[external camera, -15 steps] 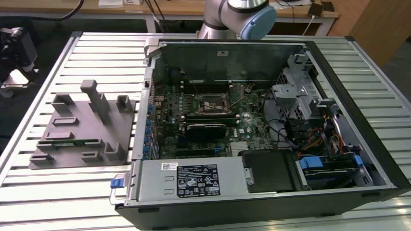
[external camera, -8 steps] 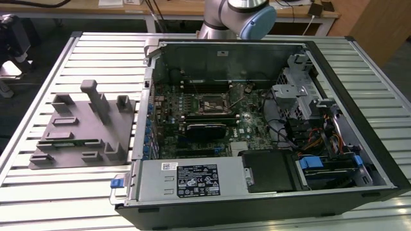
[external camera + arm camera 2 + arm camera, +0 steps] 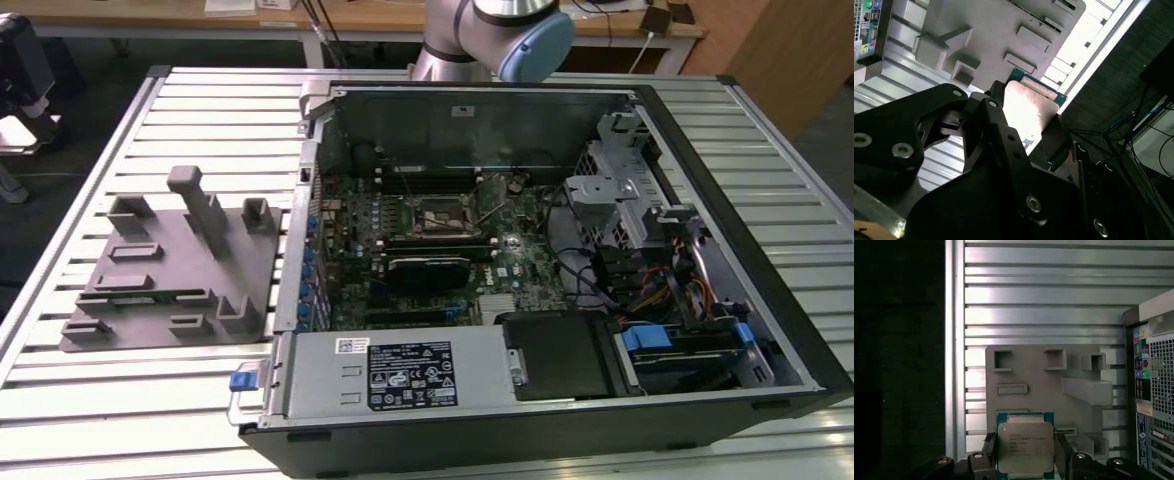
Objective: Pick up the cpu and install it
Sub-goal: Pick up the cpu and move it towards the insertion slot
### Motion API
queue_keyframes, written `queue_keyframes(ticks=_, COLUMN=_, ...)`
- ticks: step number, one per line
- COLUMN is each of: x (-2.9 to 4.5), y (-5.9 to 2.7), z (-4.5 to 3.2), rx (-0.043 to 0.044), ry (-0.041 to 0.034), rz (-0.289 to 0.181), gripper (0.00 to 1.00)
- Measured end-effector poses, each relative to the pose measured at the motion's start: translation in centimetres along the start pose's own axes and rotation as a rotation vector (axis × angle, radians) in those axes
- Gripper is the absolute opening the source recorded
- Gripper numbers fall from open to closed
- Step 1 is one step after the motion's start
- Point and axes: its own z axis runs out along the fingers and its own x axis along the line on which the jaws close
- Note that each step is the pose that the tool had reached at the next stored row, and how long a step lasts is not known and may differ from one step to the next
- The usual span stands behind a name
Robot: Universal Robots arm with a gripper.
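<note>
Silver cpu (image 3: 1025, 446) edge-held in pincer (image 3: 1025, 457), clear above holder (image 3: 1034, 374).

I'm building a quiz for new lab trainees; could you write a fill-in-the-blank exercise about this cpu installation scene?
The tool grips the ___ by two opposite edges.
In the exterior view, the grey holder lies on the slatted table to that view's ___ of the computer case.
The computer case lies ___, not closed, so its motherboard shows.
Missing words: cpu; left; open.
</note>
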Motion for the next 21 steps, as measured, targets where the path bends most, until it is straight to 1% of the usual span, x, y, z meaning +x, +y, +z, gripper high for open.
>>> queue_keyframes(ticks=2, x=-0.1, y=0.01, z=-0.01, rx=0.0001, ry=0.0003, rz=0.0, gripper=0.54)
queue_keyframes(ticks=4, x=-0.36, y=0.01, z=0.01, rx=0.0, ry=0.0001, rz=0.0, gripper=0.54)
queue_keyframes(ticks=7, x=-1.07, y=0.03, z=0.05, rx=0.0001, ry=0.0002, rz=0.0, gripper=0.54)
queue_keyframes(ticks=12, x=-2.64, y=0.07, z=0.13, rx=0.0, ry=0.0002, rz=0.0, gripper=0.54)
queue_keyframes(ticks=21, x=-5.73, y=0.17, z=0.3, rx=0.0001, ry=0.0003, rz=0.0, gripper=0.54)
